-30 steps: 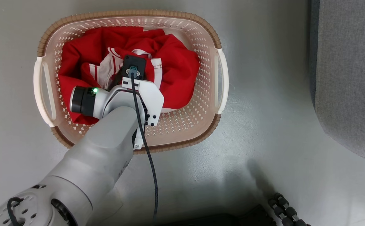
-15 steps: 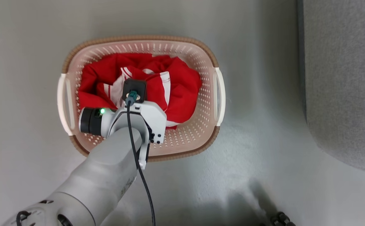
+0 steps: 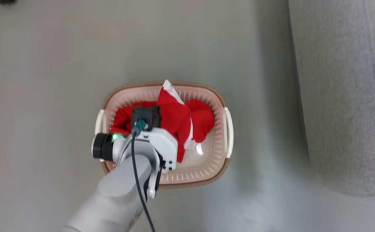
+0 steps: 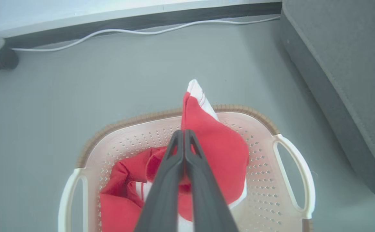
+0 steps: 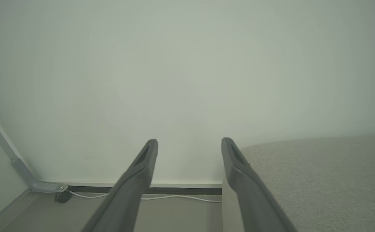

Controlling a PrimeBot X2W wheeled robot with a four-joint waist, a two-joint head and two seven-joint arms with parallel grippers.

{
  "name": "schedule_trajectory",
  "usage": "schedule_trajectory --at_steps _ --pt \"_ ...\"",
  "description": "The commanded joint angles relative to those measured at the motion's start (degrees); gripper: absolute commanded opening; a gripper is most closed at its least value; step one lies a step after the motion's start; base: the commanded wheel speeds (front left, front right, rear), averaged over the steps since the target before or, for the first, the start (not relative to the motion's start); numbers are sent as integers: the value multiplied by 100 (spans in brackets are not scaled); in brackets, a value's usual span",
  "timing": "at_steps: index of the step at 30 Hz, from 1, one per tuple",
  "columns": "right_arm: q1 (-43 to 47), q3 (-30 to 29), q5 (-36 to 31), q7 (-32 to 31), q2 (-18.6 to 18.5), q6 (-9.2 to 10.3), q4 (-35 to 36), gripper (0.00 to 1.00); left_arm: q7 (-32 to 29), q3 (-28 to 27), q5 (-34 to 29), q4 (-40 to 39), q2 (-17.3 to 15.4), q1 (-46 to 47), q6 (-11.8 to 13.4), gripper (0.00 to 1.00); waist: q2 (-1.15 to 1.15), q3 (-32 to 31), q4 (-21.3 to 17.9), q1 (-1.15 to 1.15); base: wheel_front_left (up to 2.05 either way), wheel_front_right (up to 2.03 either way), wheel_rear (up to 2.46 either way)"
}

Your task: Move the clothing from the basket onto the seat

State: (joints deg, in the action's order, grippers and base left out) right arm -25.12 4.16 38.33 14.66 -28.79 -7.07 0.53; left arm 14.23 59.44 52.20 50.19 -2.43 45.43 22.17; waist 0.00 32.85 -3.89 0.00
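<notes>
The basket [image 3: 192, 184] stands on the grey floor, left of the grey seat [image 3: 345, 96]. Red clothing [image 3: 174, 119] with white trim lies in it, and one piece is pulled up into a peak above the far rim. In the left wrist view my left gripper [image 4: 183, 132] is shut on that raised clothing [image 4: 219, 145], above the basket [image 4: 258, 112], with the seat [image 4: 345, 48] at the right. My left wrist hides the grip in the head view. My right gripper [image 5: 189, 145] stands open and empty, facing a pale wall, with the seat [image 5: 319, 174] beside it.
A white cable [image 4: 110, 32] runs along the dark skirting at the wall's foot. A dark caster [image 4: 0, 58] sits at the far left. Bare grey floor [image 3: 45, 80] lies around the basket and between it and the seat.
My left gripper has shut on the clothing and lifted a piece up out of the heap. The head camera has drawn back, so the basket looks smaller.
</notes>
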Motion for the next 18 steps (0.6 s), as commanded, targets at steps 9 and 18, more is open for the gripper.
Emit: schedule_trajectory --at_steps 9,18 --pt "490 312 -263 34 119 -42 -245 100 76 -1498 -1496 -755 -44 -1008 -434 0 0 -1313 306 0 0 0 0" --pt "814 588 -573 34 436 -42 -652 100 76 -2982 -2808 -1731 -67 -1947 -1124 0 0 -2185 484 0 0 0 0"
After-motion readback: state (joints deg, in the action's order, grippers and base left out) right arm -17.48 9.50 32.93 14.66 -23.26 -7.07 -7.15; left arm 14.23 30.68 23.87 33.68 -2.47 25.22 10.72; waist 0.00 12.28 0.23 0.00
